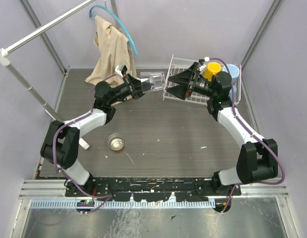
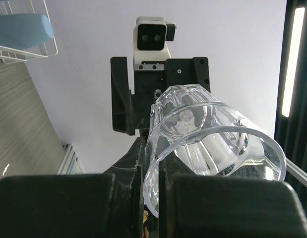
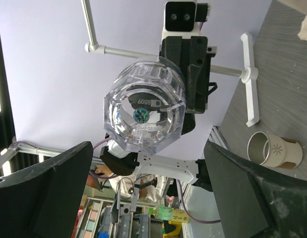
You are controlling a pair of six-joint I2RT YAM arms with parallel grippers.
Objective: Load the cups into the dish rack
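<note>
Silvery metal cup (image 1: 115, 142): upright on the grey worktop (image 1: 168, 134), 8 o'clock of centre.
Clear faceted glass cup (image 1: 154, 81): on its side in the air, clamped in the left jaws, just at 9 o'clock of the white wire dish rack (image 1: 176, 61).
Right jaws: spread wide apart, facing the glass's base.
Yellow-orange mug (image 1: 211, 70) and light blue cup (image 1: 233, 72): in the rack, at its 3 o'clock end.

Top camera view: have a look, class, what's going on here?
The left arm's fingers are shut on a clear glass cup, holding it in the air, base toward the right arm's open fingers by the dish rack. A yellow mug and a blue cup are already in the rack. A metal cup stands on the table.
</note>
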